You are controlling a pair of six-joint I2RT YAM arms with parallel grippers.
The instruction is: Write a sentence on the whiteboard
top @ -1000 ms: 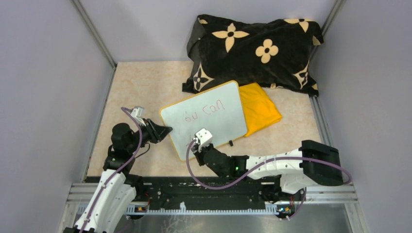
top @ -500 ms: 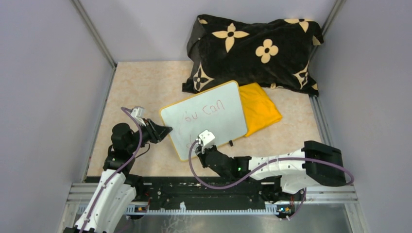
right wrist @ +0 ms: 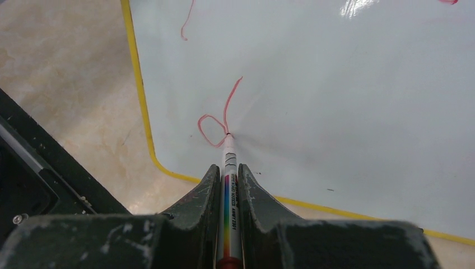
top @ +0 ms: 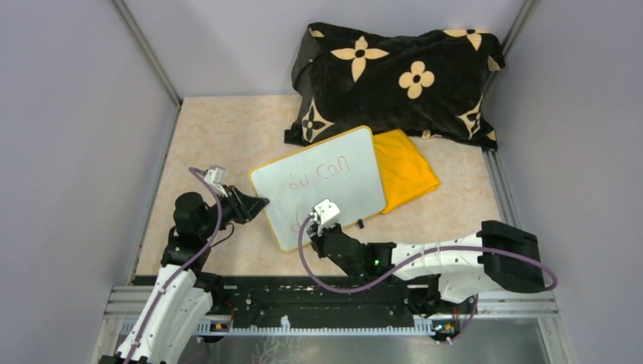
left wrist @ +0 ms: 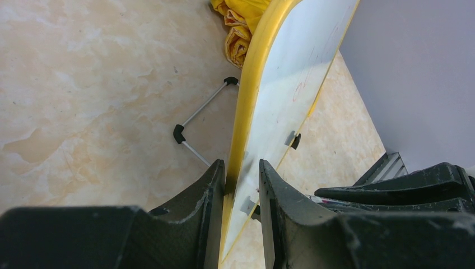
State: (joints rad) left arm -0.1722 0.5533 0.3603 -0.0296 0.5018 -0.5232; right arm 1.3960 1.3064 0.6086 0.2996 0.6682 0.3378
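The whiteboard [top: 356,182], white with a yellow rim, lies tilted on the table. My left gripper [top: 260,203] is part open around its left edge, one finger on each side [left wrist: 242,168]. Red letters of the sentence [top: 318,174] read "you can" on the top line. Below them there is a looped red stroke [right wrist: 215,120]. My right gripper [right wrist: 227,171] is shut on a white marker [right wrist: 230,193] with a rainbow stripe. The marker's tip touches the board at the end of that loop. In the top view the right gripper [top: 309,227] is over the board's near-left part.
A black pillow with beige flowers [top: 394,76] lies behind the board. A folded yellow cloth [top: 408,171] lies under the board's right side. A thin wire stand [left wrist: 193,117] shows under the board. Grey walls close in both sides, and a black rail [top: 303,299] runs along the near edge.
My right gripper has shifted slightly right along the board with the marker, and a red loop has appeared on the second line. The left gripper and the board have not moved.
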